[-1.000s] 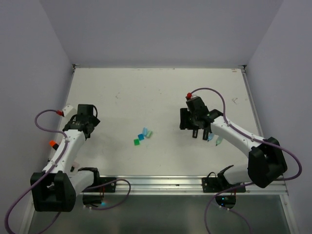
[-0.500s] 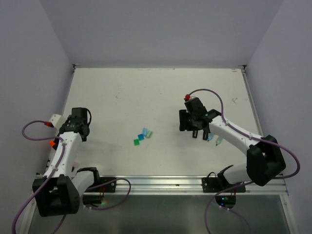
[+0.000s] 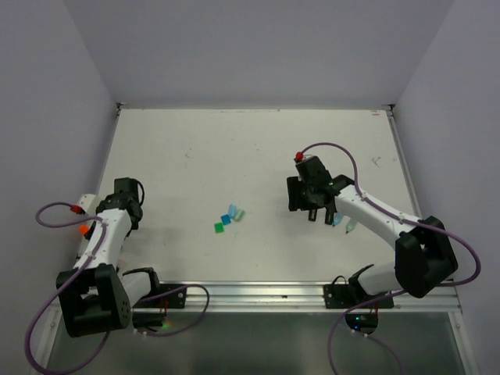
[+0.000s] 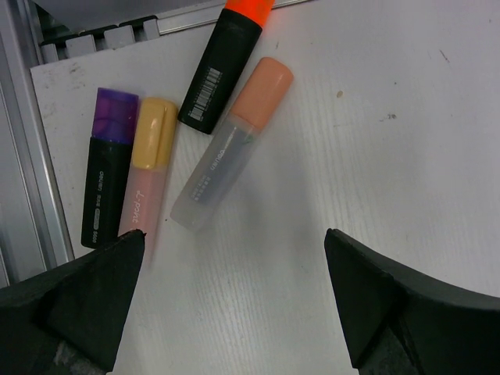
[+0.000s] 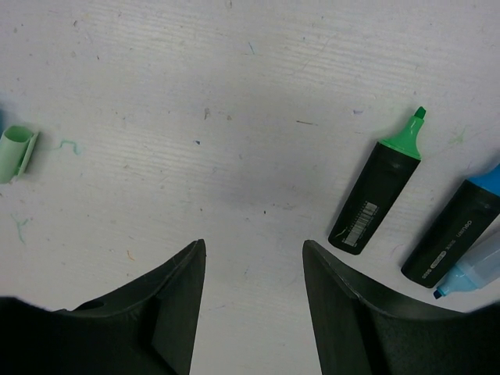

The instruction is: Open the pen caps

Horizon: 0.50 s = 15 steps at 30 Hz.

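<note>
Four loose pen caps lie mid-table: green [image 3: 219, 227], blue [image 3: 226, 219], light blue [image 3: 232, 209] and mint [image 3: 240, 213]; the mint cap also shows in the right wrist view [image 5: 16, 154]. My right gripper [image 3: 319, 215] [image 5: 254, 246] is open and empty over bare table, beside an uncapped green-tipped black marker [image 5: 375, 195], a blue one [image 5: 453, 234] and a light blue one [image 5: 476, 269]. My left gripper [image 3: 123, 205] [image 4: 234, 238] is open and empty, just short of four capped markers: purple cap [image 4: 116, 117], yellow cap [image 4: 155, 133], orange cap [image 4: 248, 9], peach cap [image 4: 262, 87].
The capped markers lie close to the table's left edge and its metal rail [image 4: 31, 195]. Walls close the table at the back and both sides. A metal rail [image 3: 258, 291] runs along the near edge between the arm bases.
My left arm has swung left and toward the near edge, bringing its gripper over the capped markers. The right gripper has barely moved. The loose caps lie as before.
</note>
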Available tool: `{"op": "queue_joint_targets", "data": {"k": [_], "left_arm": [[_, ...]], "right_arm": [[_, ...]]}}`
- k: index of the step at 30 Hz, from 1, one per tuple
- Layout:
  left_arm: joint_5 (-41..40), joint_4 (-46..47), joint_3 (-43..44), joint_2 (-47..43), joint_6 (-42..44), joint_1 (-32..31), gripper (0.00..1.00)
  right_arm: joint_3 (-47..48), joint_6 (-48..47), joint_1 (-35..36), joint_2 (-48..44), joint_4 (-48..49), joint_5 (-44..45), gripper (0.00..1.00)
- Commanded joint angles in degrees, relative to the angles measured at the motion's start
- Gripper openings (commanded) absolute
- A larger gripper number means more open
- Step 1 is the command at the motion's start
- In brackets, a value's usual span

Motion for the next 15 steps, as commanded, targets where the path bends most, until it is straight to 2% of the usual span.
{"op": "queue_joint_targets", "data": {"k": [1,11,15], "left_arm": [[-6.0,1.6,-0.3,0.6,-3.5,1.1,1.00],[-6.1,5.1,-0.7,5.3,-4.5,1.3,1.00],[-5.1,8.3,-0.9,6.8,-2.2,2.2,1.00]], "right_arm": [[2.4,-1.7,0.3,0.7,-0.5,-0.2,0.56],[2.0,-2.8,0.3,1.8,0.6,-1.7,0.57],[2.2,-2.7,0.3,1.9,1.5,-3.5,0.57]]}}
